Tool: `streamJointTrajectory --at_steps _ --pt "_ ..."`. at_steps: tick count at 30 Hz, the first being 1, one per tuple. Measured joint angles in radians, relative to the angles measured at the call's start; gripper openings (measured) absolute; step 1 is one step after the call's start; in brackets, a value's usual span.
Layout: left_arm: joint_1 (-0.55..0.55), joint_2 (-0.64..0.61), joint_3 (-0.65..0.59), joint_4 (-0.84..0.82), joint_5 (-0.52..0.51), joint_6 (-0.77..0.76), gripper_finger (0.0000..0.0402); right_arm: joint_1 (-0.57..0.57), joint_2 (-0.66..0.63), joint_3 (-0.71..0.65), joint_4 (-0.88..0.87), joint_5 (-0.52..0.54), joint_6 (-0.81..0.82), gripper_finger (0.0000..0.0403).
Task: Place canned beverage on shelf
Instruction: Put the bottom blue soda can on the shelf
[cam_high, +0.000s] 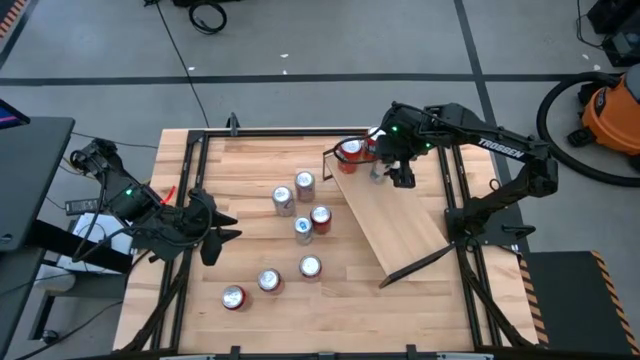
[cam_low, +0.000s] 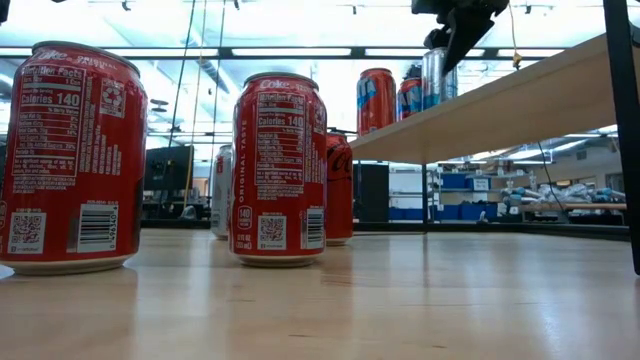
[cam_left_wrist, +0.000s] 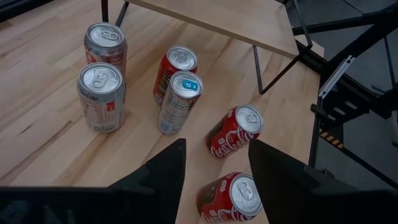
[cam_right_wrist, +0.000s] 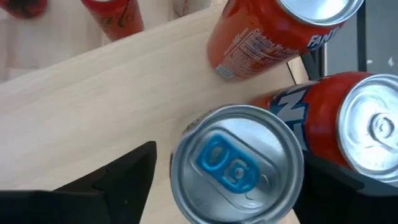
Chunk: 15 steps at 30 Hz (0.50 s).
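The shelf (cam_high: 395, 215) is a level light wood board on thin black legs at the table's right. Two orange-red cans (cam_right_wrist: 273, 31) (cam_right_wrist: 348, 118) stand at its far end. Beside them a silver can with a blue tab (cam_right_wrist: 239, 162) stands upright on the board. My right gripper (cam_right_wrist: 230, 168) hangs open above it, pointing down, one finger on each side of the can's top. A gap shows at one finger (cam_right_wrist: 127, 177). My left gripper (cam_left_wrist: 214, 171) is open over the table's left part (cam_high: 215, 235), with nothing between its fingers.
Several more cans stand on the planked tabletop left of the shelf (cam_high: 283, 200) (cam_high: 320, 218) (cam_high: 310, 267) (cam_high: 233, 297). A black frame (cam_high: 455, 190) runs along the table's sides. The shelf's near part (cam_high: 410, 245) is bare.
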Motion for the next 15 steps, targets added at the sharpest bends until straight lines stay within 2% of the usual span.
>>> streamJointTrajectory --at_steps 5,8,10,15 --pt "0.000 0.000 0.000 0.000 0.000 0.000 0.0185 0.001 0.000 0.000 -0.018 -0.001 0.018 0.0361" --pt "0.000 0.000 0.000 0.001 0.000 0.000 0.0185 0.001 -0.003 0.000 -0.037 0.036 0.027 0.0373" --pt "0.000 0.000 0.000 0.001 0.001 0.000 0.0185 0.002 -0.009 0.000 -0.039 0.072 0.033 0.0377" --pt "0.000 0.000 0.000 0.001 0.001 -0.006 0.0185 0.002 -0.034 0.000 -0.056 0.079 0.084 0.0378"
